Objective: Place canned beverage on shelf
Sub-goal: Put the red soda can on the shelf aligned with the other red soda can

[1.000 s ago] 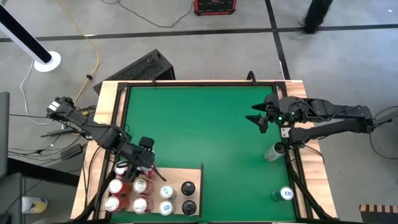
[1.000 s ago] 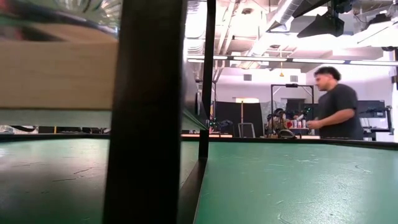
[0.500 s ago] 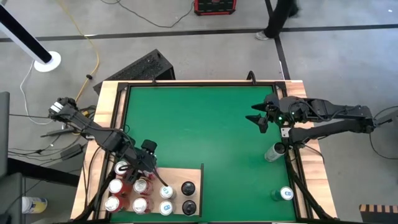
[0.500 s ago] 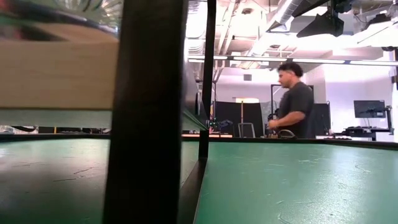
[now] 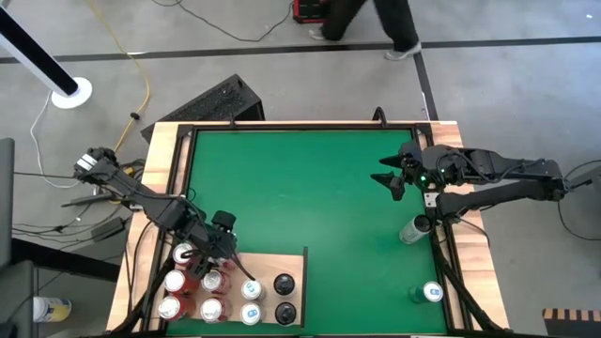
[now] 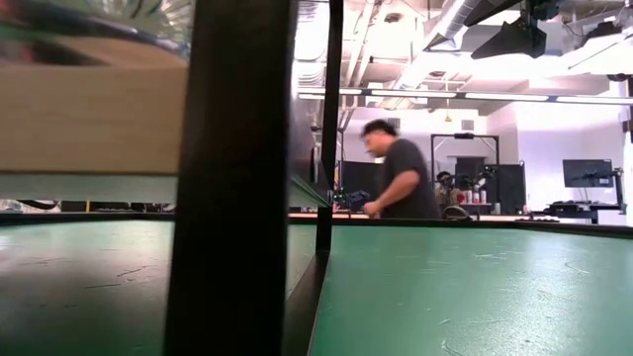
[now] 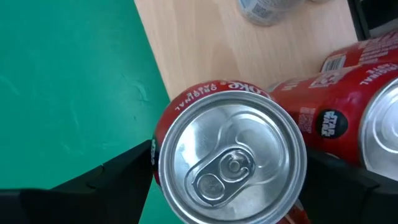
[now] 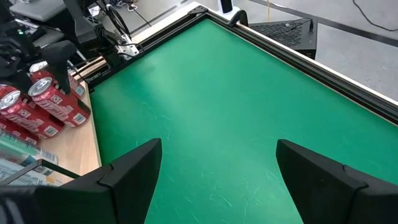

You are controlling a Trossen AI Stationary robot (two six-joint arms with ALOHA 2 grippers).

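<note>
L gripper [image 5: 223,266] wider round red can [image 7: 229,158]

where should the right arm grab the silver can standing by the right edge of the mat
Take the silver can across the middle of its round body, coming straight down from above. It stands upright near the mat's right border, so the dark top faces up. The right tool hangs open nearby.

Upright red can [image 7: 229,155] with silver top, at pale wooden shelf's [image 7: 205,43] edge, among other cans
</note>
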